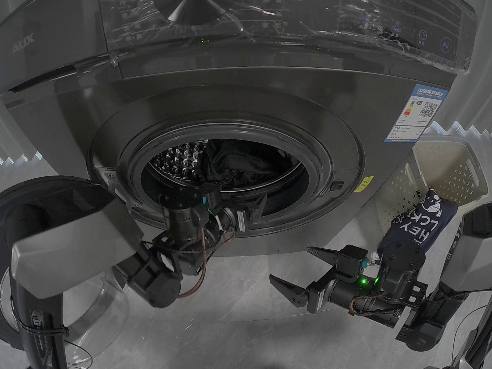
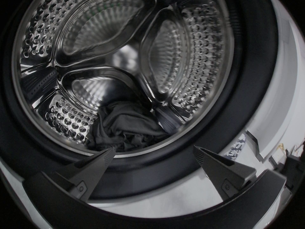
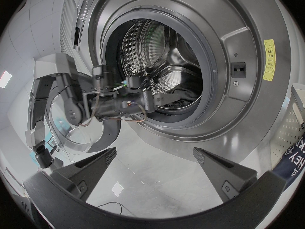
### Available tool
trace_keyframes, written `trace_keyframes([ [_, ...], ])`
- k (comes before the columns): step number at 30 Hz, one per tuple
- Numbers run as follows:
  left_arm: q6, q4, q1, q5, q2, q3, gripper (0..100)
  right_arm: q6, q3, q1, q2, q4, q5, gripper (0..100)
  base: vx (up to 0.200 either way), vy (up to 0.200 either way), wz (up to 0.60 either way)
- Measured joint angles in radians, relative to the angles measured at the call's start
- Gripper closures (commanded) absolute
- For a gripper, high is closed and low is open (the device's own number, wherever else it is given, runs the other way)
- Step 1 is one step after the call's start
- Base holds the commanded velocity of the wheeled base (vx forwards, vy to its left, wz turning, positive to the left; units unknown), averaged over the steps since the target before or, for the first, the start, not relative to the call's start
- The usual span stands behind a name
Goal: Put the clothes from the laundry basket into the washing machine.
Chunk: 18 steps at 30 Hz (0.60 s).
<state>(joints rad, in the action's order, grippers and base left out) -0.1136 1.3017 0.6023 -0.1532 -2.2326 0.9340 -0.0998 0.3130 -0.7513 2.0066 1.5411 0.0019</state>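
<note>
While the washer stands with its door swung open to the left of its opening, the items lie as follows. Drum: steel, inside the washer, holding one dark garment bunched low in it. Left gripper: at the washer's opening, just in front of the black seal, pointing into the drum; fingers apart, nothing between them. Right gripper: low before the washer, below and to the right of its opening, above the floor; fingers spread wide, empty. Basket: pale, perforated, just beside the washer's right flank. Navy shirt: white lettering, hanging out over the basket's rim, outside the washer.
</note>
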Motion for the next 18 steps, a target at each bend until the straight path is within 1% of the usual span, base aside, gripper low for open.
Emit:
trace_keyframes([
  [5,0.013,0.093,0.050,0.027,0.064,-0.201,0,0.000,-0.007,0.009,-0.006,0.000,0.000,0,0.000,0.000,0.00],
  [7,0.014,0.116,0.079,0.039,0.113,-0.298,0,0.001,-0.019,0.014,-0.017,0.000,0.000,0,0.000,0.000,0.00],
  [11,0.014,0.135,0.118,0.045,0.202,-0.417,0,0.000,-0.043,0.025,-0.044,0.000,0.000,0,0.000,0.000,0.00],
  [17,0.013,0.151,0.156,0.035,0.367,-0.587,0,0.000,-0.088,0.050,-0.121,0.000,-0.002,0,-0.200,0.000,0.00],
  [18,0.013,0.152,0.159,0.030,0.395,-0.610,0,0.000,-0.097,0.053,-0.139,0.000,-0.004,0,0.000,0.000,0.00],
])
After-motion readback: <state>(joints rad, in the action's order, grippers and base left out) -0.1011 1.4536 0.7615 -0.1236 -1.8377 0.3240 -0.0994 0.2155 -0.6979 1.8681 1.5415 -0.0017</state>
